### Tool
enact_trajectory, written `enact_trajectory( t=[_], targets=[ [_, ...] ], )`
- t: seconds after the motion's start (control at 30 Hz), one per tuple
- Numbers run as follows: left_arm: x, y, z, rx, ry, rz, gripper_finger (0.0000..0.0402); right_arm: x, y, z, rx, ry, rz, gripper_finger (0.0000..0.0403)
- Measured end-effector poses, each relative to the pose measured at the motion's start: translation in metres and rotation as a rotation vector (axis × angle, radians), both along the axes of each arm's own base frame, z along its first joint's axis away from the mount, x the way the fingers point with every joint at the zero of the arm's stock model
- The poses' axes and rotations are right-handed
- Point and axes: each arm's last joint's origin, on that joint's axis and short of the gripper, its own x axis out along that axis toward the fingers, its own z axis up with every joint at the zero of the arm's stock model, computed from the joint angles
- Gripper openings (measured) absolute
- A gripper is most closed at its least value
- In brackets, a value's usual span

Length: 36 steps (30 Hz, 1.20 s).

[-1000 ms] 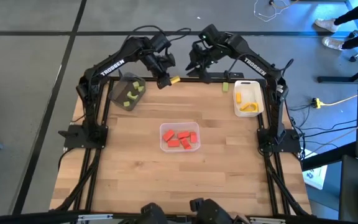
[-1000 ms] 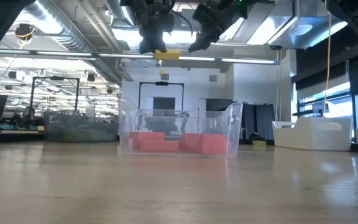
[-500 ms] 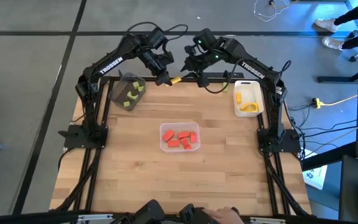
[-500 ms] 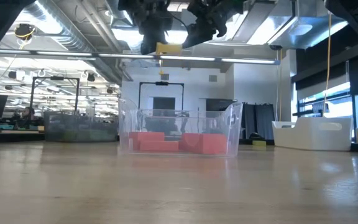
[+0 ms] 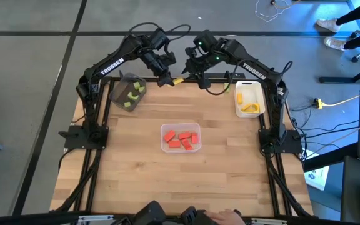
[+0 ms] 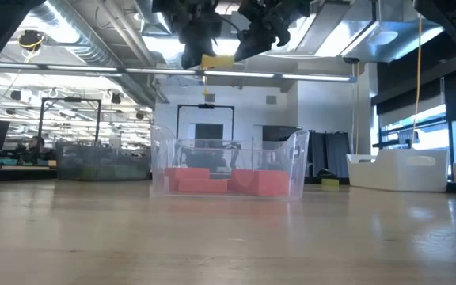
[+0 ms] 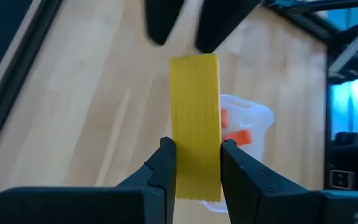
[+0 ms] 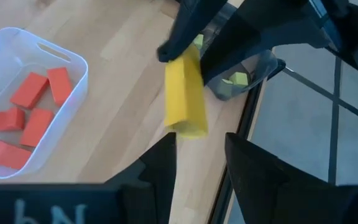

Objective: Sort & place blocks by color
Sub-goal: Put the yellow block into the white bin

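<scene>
Gripping a long yellow rectangular block (image 5: 176, 80) at twelve o'clock above the wooden table (image 5: 136, 162), the left gripper (image 5: 165, 79) meets the right gripper (image 5: 188, 70). Left wrist view: fingers (image 7: 164, 163) clench the block. Right wrist view: right jaws gape, empty.

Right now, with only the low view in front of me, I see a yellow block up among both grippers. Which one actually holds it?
Observer: The left gripper is clamped on the yellow block; its wrist view shows both fingers pressing the block's sides.
Operator: And the right one?
Observer: The right gripper is open at the block's free end, with no grip on it.
Operator: Where would yellow go?
Observer: The white tray on the right arm's side holds yellow pieces.
</scene>
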Motion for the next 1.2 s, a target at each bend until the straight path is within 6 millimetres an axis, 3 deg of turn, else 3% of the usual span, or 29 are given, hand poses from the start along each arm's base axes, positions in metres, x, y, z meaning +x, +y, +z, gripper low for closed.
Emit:
enact_trajectory(
  t=[0.3, 1.2],
  targets=[
    [-0.001, 0.002, -0.001, 0.059, 0.044, 0.044, 0.0085, 0.000, 0.001, 0.000, 0.008, 0.003, 0.004, 0.0138],
    [0.014, -0.003, 0.006, 0.056, -0.089, 0.001, 0.0085, 0.001, 0.003, -0.001, 0.012, 0.005, 0.012, 0.0133]
  ],
)
